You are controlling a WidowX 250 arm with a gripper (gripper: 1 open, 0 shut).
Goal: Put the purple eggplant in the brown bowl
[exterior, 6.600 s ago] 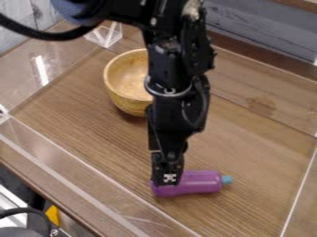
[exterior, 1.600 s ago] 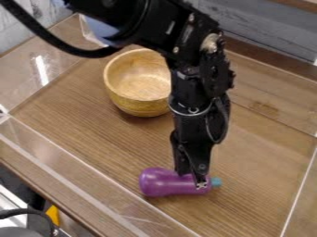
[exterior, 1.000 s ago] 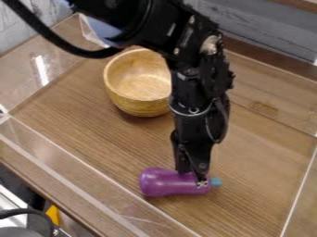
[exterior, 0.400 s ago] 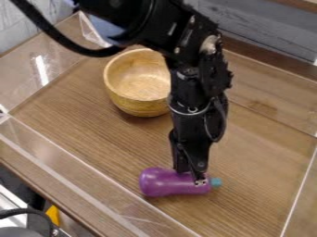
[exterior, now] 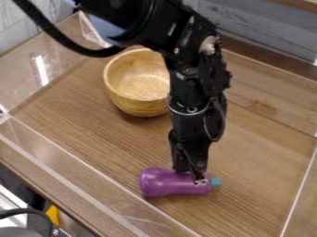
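The purple eggplant [exterior: 165,181] lies on its side on the wooden table near the front edge, its light blue stem cap [exterior: 214,183] pointing right. My gripper [exterior: 195,172] points straight down onto the eggplant's narrow end, just left of the cap. Its dark fingers are apart at the top of that neck, and the eggplant still rests on the table. The brown bowl [exterior: 139,82] stands upright and empty behind and to the left, partly covered on its right side by my arm.
Clear plastic walls [exterior: 74,148] ring the wooden table [exterior: 260,139] on the left, front and right. A yellow and black object [exterior: 52,217] sits below the front left corner. The black arm [exterior: 186,56] rises from the gripper toward the upper left.
In the last second nothing has visibly moved. Since the oldest frame, the gripper has gone from the eggplant's left end to its stem end, and the eggplant lies slightly further left.
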